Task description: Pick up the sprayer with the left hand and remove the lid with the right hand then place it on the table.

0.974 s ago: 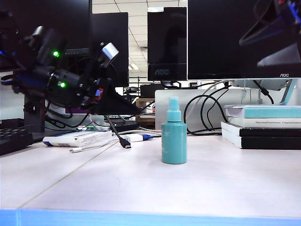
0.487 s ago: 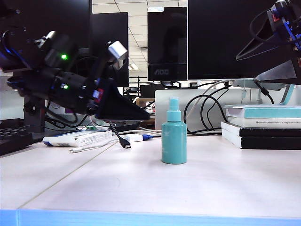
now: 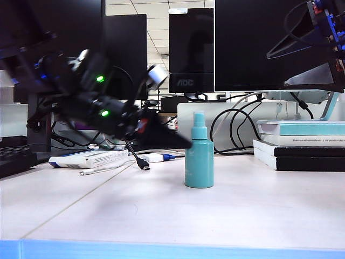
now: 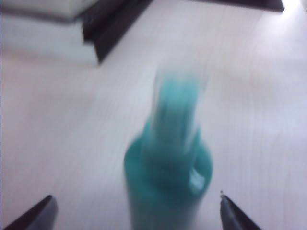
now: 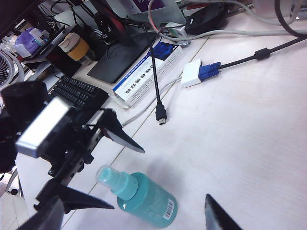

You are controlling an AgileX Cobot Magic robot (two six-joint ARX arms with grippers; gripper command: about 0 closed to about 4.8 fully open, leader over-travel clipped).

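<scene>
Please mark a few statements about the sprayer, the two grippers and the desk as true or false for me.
1. The sprayer stands upright on the table. True.
2. The left gripper is shut on the sprayer. False: its jaws are open on either side of the bottle, with gaps showing in the right wrist view.
3. The right gripper hangs high, above and to the right of the sprayer in the exterior view. True.
4. The right gripper holds the lid. False: its jaws are open and empty; the nozzle top is still covered.
5. A stack of books lies on the table to the right of the sprayer in the exterior view. True.
</scene>
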